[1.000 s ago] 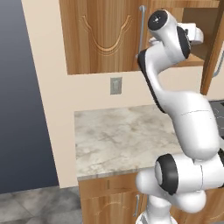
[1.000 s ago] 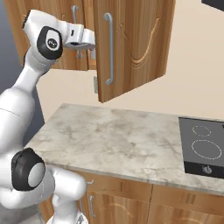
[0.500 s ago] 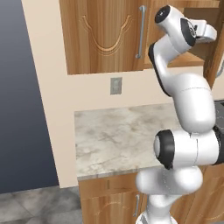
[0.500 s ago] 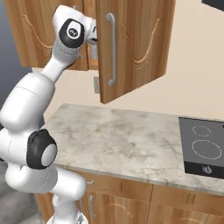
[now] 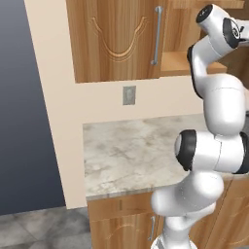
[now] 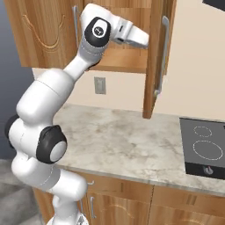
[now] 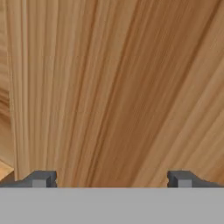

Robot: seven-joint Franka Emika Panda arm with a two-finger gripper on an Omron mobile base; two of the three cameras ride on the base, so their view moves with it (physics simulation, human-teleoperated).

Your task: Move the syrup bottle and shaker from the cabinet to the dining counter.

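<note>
The cabinet (image 5: 116,39) hangs on the wall with its left door shut. Its right door (image 6: 158,57) stands wide open, nearly edge-on in the right base view. My arm reaches up over the bare wood shelf (image 6: 118,63), and the hand lies close against the inner side of the open door. In the hand view my gripper (image 7: 111,179) is open with nothing between its widely spread fingertips (image 7: 41,178), and wood grain fills the space just ahead. The syrup bottle, the shaker and the dining counter are out of view.
A marble worktop (image 6: 127,140) runs along the wall below the cabinet, with low wooden cabinets (image 6: 132,202) under it. A black cooktop (image 6: 204,151) sits at its right end. A wall outlet (image 5: 129,95) is above the worktop. A dark wall (image 5: 24,121) stands to the left.
The hand has swung to the right in front of the cabinet opening. The right door has turned wider open, from showing its carved face to nearly edge-on.
</note>
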